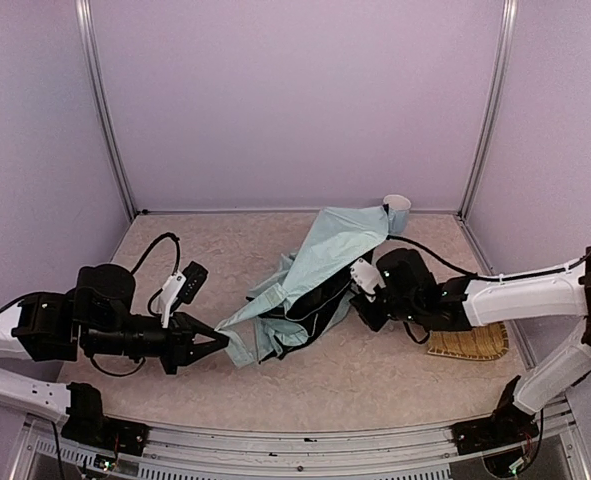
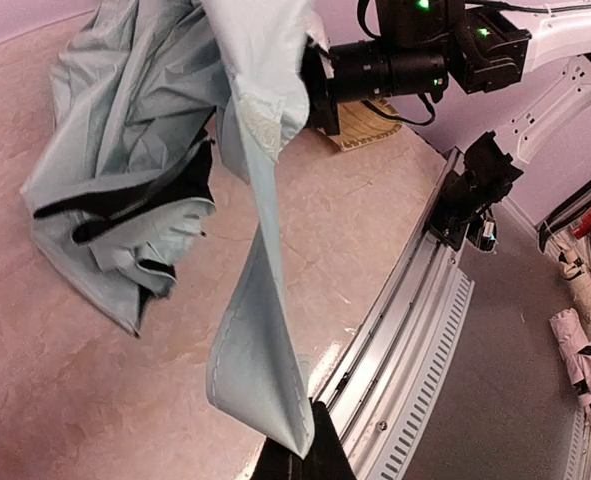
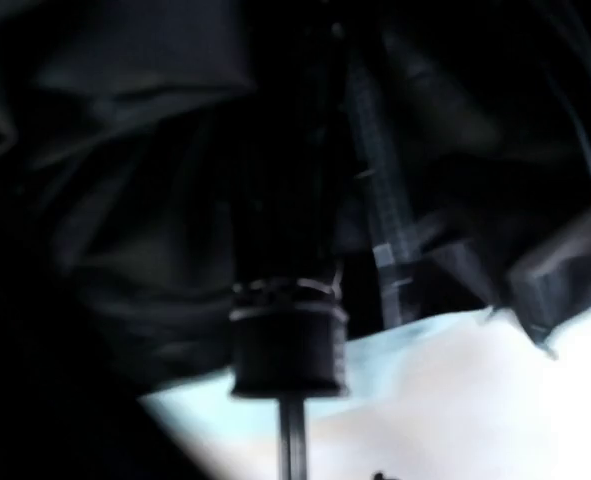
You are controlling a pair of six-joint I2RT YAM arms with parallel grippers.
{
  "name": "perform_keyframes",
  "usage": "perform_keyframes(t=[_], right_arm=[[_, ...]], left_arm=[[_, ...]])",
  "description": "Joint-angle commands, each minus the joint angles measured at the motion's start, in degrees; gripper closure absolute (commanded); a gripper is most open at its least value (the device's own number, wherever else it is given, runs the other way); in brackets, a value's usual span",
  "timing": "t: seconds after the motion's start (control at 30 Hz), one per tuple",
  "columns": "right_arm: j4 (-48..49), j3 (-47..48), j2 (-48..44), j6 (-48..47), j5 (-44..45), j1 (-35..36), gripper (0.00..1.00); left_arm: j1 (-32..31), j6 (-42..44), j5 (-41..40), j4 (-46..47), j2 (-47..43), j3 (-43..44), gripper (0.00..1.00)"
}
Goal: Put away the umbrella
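Left hand [image 1: 218,341] clamped fully shut on a corner flap of the umbrella [image 1: 320,262], fabric stretched from the pinch. Right hand [image 1: 361,303] buried in the umbrella's black folds beside the shaft [image 3: 291,440]; can't tell if it grips. Umbrella lies crumpled mid-bench [image 1: 375,395] between the 2 hands, top end near a mug [image 1: 397,208].

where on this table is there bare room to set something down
Two bare patches of table: back left, between the rear wall, the left gripper and the umbrella; and the near strip between the umbrella and the front rail. The right side is crowded: right gripper in the umbrella's folds, mat under its arm, mug in the back corner.
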Motion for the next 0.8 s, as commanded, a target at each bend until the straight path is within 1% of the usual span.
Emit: perform_keyframes(t=[0.0, 0.13, 0.23, 0.3, 0.37, 0.43, 0.47, 0.53, 0.63, 0.7, 0.77], right_arm=[[11.38, -1.49, -9.75, 0.39, -1.3, -5.48, 1.0], [11.48, -0.19, -15.0, 0.63, -9.22, -9.9, 1.0], [8.0, 2.49, -17.38, -1.17, -15.47, -10.85, 1.0], [4.01, 4.6, -18.69, -3.0, -19.85, -10.86, 1.0], [-0.68, 6.99, -20.38, -5.05, -24.55, -10.86, 1.0], [-5.12, 8.36, -22.22, -7.62, -27.4, -10.86, 1.0], [-6.95, 8.52, -23.42, -8.83, -28.06, -10.86, 1.0], [-8.53, 7.92, -25.95, -11.09, -27.3, -10.86, 1.0], [-8.81, 7.31, -28.95, -13.38, -26.92, -10.78, 1.0], [-9.79, 8.04, -29.99, -14.73, -26.65, -10.77, 1.0], [-11.93, 9.22, -30.47, -17.6, -24.23, -10.69, 1.0]], left_arm=[[-0.4, 6.1, 1.17, 7.13, 1.21, -0.99, 1.0], [-0.28, 12.49, -0.15, 12.03, 3.85, -1.72, 1.0], [0.92, 17.11, -0.94, 14.41, 6.75, -1.66, 1.0], [3.74, 19.29, -0.13, 16.02, 8.35, -1.93, 1.0], [8.01, 20.63, 1.58, 19.35, 9.58, -2.87, 1.0], [12.21, 21.4, 2.24, 23.34, 10.74, -4.39, 1.0], [14.42, 21.91, 2.33, 25.07, 12.0, -4.95, 1.0], [15.74, 22.81, 1.49, 27.09, 15.02, -4.6, 1.0], [15.06, 23.99, 1.66, 29.27, 21.05, -2.17, 1.0], [14.02, 25.25, 3.1, 28.9, 25.05, 0.52, 1.0], [12.57, 26.84, 4.57, 28.39, 27.72, 2.6, 1.0]])
